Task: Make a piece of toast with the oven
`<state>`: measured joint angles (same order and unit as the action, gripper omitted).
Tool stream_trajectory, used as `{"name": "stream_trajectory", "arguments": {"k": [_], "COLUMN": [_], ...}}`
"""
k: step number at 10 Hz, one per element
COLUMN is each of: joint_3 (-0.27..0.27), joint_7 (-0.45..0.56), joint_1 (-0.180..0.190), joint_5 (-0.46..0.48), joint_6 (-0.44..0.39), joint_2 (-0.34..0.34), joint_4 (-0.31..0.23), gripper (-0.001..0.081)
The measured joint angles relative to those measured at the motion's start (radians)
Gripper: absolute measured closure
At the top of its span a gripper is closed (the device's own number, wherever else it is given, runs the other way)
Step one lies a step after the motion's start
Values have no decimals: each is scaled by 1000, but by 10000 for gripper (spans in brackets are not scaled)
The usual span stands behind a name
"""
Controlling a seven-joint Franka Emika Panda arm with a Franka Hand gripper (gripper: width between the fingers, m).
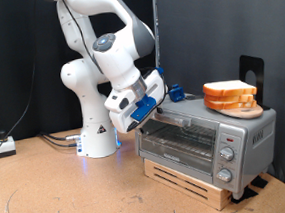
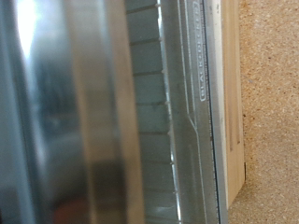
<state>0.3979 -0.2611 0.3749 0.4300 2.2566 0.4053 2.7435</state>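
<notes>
Seemingly empty, the oven (image 1: 208, 142) has fingers (image 1: 155, 107) at its top corner; their grip can't be told.

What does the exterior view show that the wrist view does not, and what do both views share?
Only the exterior view shows the arm, its claw at the upper corner of the oven on the view's left, the bread on the oven's top, and the two knobs. Only the wrist view gives a blurred close-up of the oven's metal front edge. Both show the oven, the wooden base under it and the table.
</notes>
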Motion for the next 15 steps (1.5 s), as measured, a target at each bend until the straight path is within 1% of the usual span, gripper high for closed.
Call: {"name": "stream_trajectory", "arguments": {"k": [4,8,12,15], "joint_3": [16,26,50,72], "joint_7": [0,0,18,40], "joint_1": [-13,-32,-37,-39], "joint_5": [-13,-35,-35,-33], "joint_6": [7,34,63,67], "joint_2": [-33,-90,-145,-170], "joint_4": [-24,-45,-65,-85], "gripper": [-1,-1,-1,-1]}}
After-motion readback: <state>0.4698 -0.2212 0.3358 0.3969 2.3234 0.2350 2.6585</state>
